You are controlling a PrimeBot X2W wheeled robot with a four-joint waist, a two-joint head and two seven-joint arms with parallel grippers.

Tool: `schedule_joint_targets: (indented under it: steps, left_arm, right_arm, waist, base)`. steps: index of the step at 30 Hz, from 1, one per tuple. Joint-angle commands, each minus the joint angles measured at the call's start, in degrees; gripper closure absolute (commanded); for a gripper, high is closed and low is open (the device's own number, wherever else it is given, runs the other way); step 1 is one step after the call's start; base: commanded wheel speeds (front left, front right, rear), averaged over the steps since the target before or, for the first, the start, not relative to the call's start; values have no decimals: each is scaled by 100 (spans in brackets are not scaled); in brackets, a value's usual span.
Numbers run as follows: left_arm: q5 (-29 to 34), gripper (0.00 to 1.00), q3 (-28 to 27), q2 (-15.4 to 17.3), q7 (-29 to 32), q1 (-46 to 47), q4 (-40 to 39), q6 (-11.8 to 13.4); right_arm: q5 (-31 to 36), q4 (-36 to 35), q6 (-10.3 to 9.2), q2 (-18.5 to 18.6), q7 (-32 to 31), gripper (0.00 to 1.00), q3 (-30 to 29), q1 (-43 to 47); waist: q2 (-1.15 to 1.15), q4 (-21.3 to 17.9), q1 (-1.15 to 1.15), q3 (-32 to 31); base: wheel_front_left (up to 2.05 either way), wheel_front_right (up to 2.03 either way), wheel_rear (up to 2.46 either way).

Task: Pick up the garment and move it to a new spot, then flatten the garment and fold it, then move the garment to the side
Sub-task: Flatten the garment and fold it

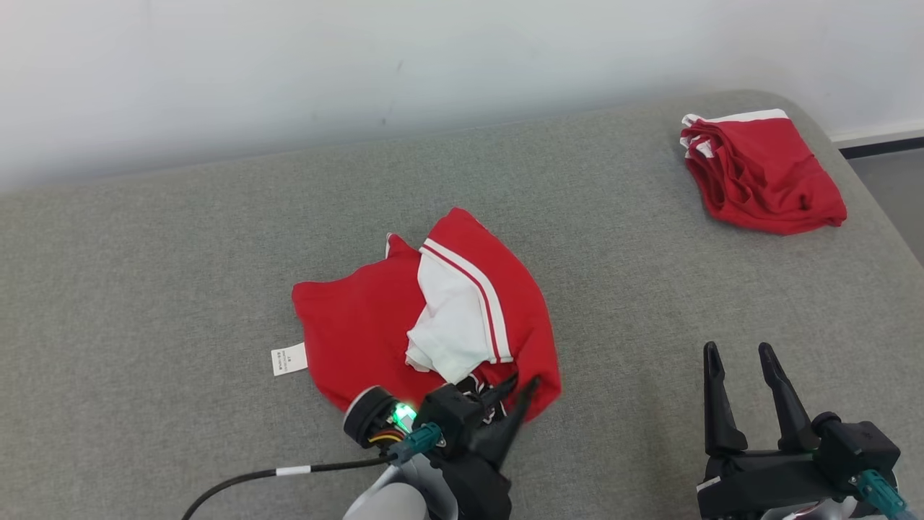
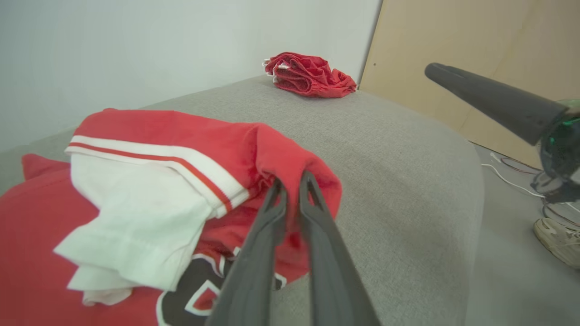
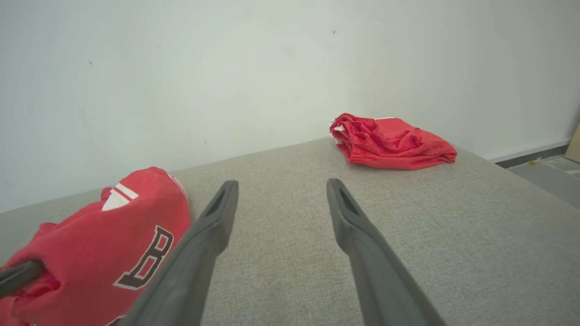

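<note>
Because the left end effector [image 2: 293, 181] pinches shut only a thin fold of the crumpled red-and-white cotton shirt [image 1: 361, 325], we fear slippage on lifting; right end effector [image 1: 738, 354] wide open, empty.

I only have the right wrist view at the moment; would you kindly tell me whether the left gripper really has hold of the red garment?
Observer: Yes. In the left wrist view the left gripper is pinched shut on a bunched red fold at the near edge of the garment.
Operator: Thank you. Is anything sticking out from the garment that I should know about?
Observer: Yes. The head view shows a white care label poking out on the garment's left side, lying flat on the grey cushion.
</note>
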State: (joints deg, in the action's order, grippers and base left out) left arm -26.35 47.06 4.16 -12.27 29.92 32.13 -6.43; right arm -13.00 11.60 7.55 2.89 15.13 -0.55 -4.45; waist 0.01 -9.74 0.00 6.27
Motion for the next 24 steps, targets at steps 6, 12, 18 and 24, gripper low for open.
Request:
schedule_joint_targets:
  steps: [6, 12, 18, 24]
  left_arm:
    - [-64, 0, -3, -96, -221, 210, -54, 46]
    - [75, 0, -496, 42, -297, 246, -500, 311]
    - [343, 0, -1363, 475, -296, -244, -1338, 613]
    - [497, 0, -2384, 894, -294, -927, -1954, 806]
  right_arm:
    - [68, -39, -15, -2, -1, 0, -137, 17]
    - [89, -27, -16, 0, -1, 0, -167, 92]
    - [152, -69, -16, -1, -1, 0, -214, 156]
    - [210, -83, -15, 0, -1, 0, -248, 219]
  waist:
    - [-1, 141, 0, -10]
    - [-1, 299, 0, -102]
    - [-1, 457, 0, -181]
    - [-1, 601, 0, -277]
  base:
    - [0, 0, 0]
    - [0, 0, 0]
    - [0, 0, 0]
    - [0, 0, 0]
